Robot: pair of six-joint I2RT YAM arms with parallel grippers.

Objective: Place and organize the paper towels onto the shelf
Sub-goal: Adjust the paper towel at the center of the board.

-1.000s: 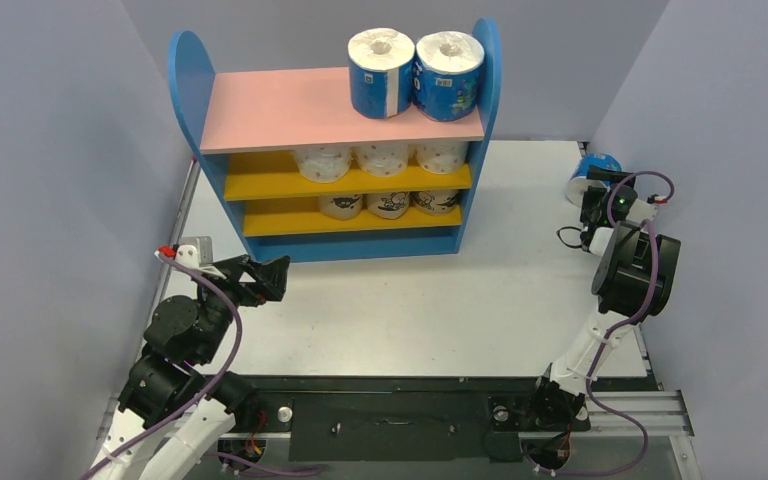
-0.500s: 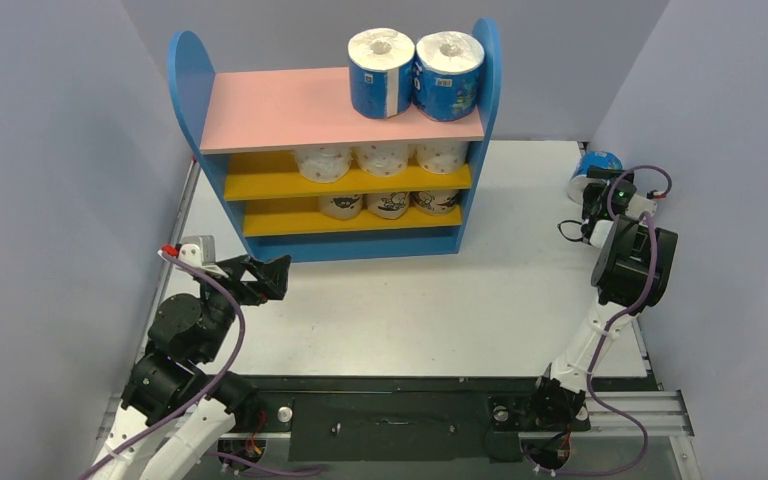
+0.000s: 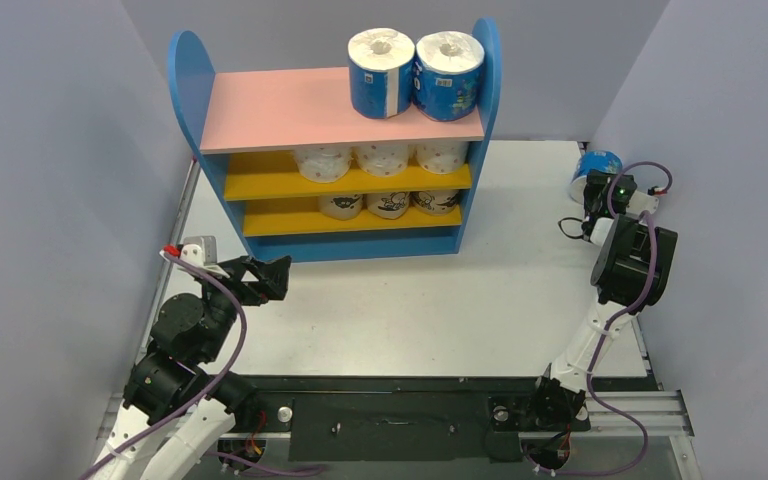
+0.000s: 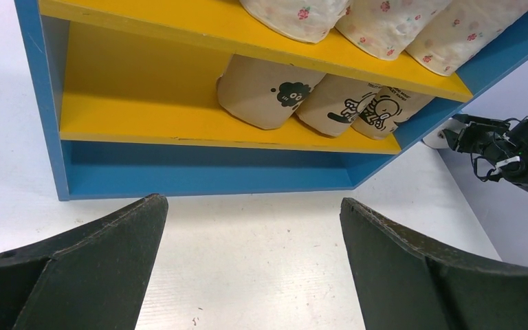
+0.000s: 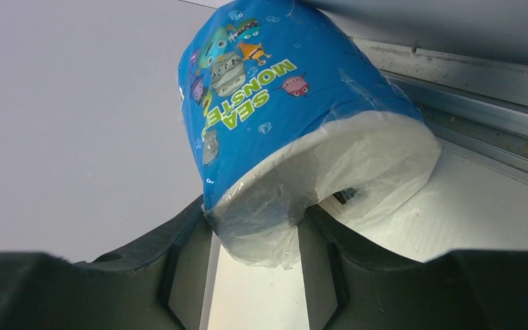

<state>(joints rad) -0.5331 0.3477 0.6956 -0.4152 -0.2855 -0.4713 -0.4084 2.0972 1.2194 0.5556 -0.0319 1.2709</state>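
Observation:
The shelf (image 3: 280, 110) stands at the back of the table, with two blue-wrapped paper towels (image 3: 381, 72) on its pink top. Three white dotted rolls (image 3: 382, 157) stand on the right part of the upper yellow board and three tan cartoon rolls (image 3: 391, 203) on that of the lower one. At the far right edge lies a third blue roll (image 3: 597, 166), with my right gripper (image 3: 596, 188) on it. In the right wrist view this roll (image 5: 275, 103) has its wall pinched between the two fingers of my right gripper (image 5: 258, 220), one of them in the core. My left gripper (image 4: 253, 227) stands open over bare table before the shelf (image 4: 179, 168).
A grey wall and a metal rail (image 5: 481, 89) run close behind the blue roll at the table's right edge. Purple-grey walls enclose the table on three sides. The right arm (image 4: 505, 148) shows past the shelf's corner in the left wrist view.
My right gripper has pushed forward to the blue roll and its fingers have closed onto the roll's wall. The left arm has not moved.

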